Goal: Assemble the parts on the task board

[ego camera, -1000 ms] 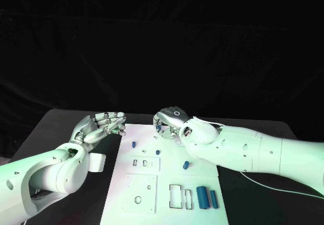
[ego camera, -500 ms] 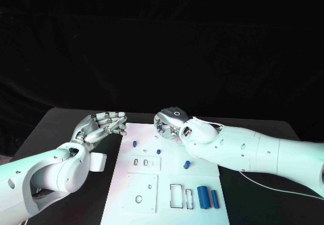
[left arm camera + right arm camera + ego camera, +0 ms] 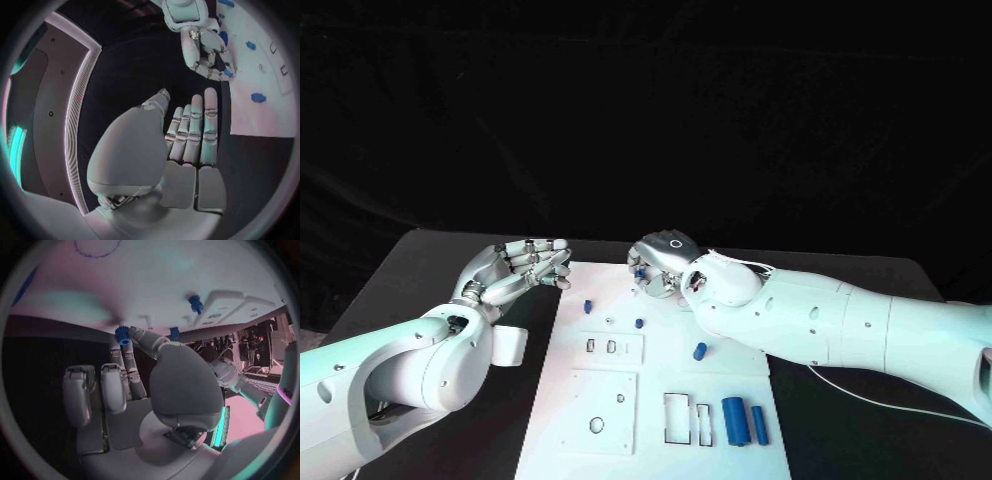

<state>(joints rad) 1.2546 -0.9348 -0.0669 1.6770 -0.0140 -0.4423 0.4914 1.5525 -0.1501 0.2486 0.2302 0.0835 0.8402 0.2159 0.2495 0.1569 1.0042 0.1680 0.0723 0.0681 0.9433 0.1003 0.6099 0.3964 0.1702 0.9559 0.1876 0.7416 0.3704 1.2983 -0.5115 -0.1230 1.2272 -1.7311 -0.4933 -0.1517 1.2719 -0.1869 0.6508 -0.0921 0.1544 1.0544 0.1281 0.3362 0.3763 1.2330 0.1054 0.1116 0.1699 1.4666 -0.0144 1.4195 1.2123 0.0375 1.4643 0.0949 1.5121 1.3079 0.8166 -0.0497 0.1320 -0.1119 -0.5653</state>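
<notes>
The white task board (image 3: pixel 733 378) lies in the middle of the black table. My right hand (image 3: pixel 662 264) hovers over the board's far edge, fingers curled down, pinching a small blue part (image 3: pixel 122 333) between thumb and fingertips; the same part (image 3: pixel 636 270) peeks out under the hand. My left hand (image 3: pixel 522 266) is raised off the board's far left corner with its fingers (image 3: pixel 196 127) straight and close together, holding nothing. Loose blue parts lie on the board: a small one (image 3: pixel 587 306), another (image 3: pixel 639 323), one (image 3: pixel 698 351) mid-right, and two long pieces (image 3: pixel 733 420) near the front right.
A white block (image 3: pixel 506 346) left of the board is part of my left wrist. The board carries raised white plates with slots (image 3: pixel 610 347) and a round hole (image 3: pixel 596 425). Bare black table surrounds the board on both sides.
</notes>
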